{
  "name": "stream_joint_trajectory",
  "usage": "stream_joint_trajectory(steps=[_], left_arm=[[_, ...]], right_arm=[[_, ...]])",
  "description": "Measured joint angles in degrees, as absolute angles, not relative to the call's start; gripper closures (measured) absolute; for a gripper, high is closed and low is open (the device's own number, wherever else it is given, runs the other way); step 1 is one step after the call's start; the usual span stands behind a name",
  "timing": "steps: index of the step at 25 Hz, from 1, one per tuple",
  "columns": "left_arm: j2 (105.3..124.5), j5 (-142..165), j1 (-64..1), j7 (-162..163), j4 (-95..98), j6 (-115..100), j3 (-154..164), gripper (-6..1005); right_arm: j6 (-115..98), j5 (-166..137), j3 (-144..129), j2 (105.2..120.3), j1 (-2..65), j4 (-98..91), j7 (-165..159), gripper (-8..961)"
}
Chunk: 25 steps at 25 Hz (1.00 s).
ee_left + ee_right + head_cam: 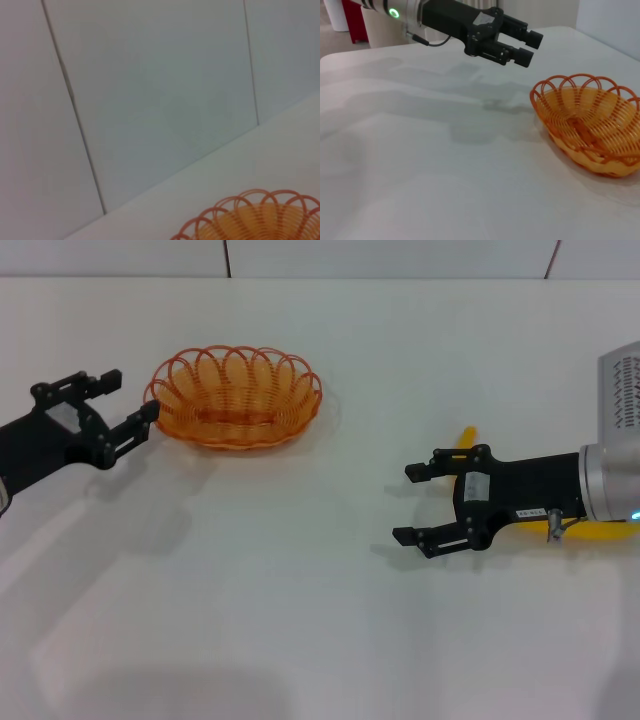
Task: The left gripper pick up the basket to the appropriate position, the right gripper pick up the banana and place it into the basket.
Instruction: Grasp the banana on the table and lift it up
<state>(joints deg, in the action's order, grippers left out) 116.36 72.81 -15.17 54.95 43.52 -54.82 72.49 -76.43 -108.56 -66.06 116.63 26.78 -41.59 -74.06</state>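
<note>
White worktop (pixel 300 620) fills my view. I see the left gripper (pixel 128 405) with jaws spread, one fingertip at the basket (pixel 236 396) rim, forearm low. Right gripper (pixel 418 504), jaws spread and holding nothing, hovers over the banana (pixel 467 436), mostly hidden, long axis uncertain. Basket's long axis runs left-right.

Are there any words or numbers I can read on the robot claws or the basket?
None can be read.
Right gripper: a small white strip with dark marks and a white square sticker, both too small to read.
Left gripper: a white square sticker, nothing readable on it.
Basket: no writing.
Banana: no writing on the parts that show.
</note>
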Motion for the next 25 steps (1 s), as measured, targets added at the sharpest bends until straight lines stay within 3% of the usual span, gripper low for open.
stream_joint_trajectory(steps=[6, 15, 25], left_arm=[[116.1, 73.02, -15.11, 54.79, 38.51, -60.84, 68.0, 422], [114.22, 73.16, -16.18, 56.44, 31.79, -64.39, 67.06, 422], [114.16, 73.2, -16.31, 55.54, 29.68, -62.8, 67.06, 423]], right_arm=[[-76.6, -108.17, -66.04, 116.63, 26.8, -41.74, -74.0, 90], [-78.71, -106.35, -65.99, 116.71, 25.57, -45.58, -74.34, 90], [-78.31, -106.93, -66.44, 116.89, 21.15, -56.47, -81.28, 91]])
